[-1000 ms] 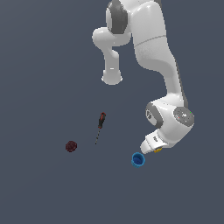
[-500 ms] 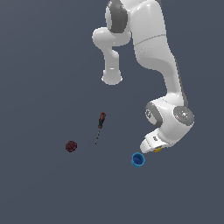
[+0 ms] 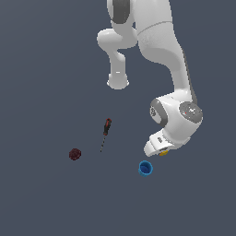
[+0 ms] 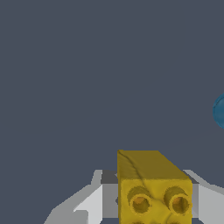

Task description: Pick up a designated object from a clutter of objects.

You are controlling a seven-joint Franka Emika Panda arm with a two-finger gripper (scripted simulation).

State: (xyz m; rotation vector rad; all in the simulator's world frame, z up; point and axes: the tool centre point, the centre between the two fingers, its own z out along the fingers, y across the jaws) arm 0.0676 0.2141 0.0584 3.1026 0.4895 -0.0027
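The arm has moved slightly since a second ago, and the yellow block with it; blue cup (image 3: 145, 168), screwdriver (image 3: 106, 132) and dark red lump (image 3: 75, 154) all lie as they did, so this reads as travel rather than a pause on the grasp.

From the wrist, the yellow block (image 4: 154, 188) sits squarely between the two pale fingers (image 4: 89, 202) of the tool (image 4: 151, 199), its studded face toward the camera. The fingers flank it closely on both sides, so the tool looks closed down onto the block, though actual contact at the pads is cut off by the frame edge and I can only call it probable. In the exterior view only a sliver of yellow shows under the wrist, just beside the blue cup and on the arm's side of it. Whether the block rests on the counter (image 3: 46, 198) or is already clear of it cannot be told.

That blue cup stands upright, mouth open, and appears empty. It is near enough that a straight vertical lift seems the safer way out. Both the screwdriver and the lump lie well apart from the cup, out of the way.
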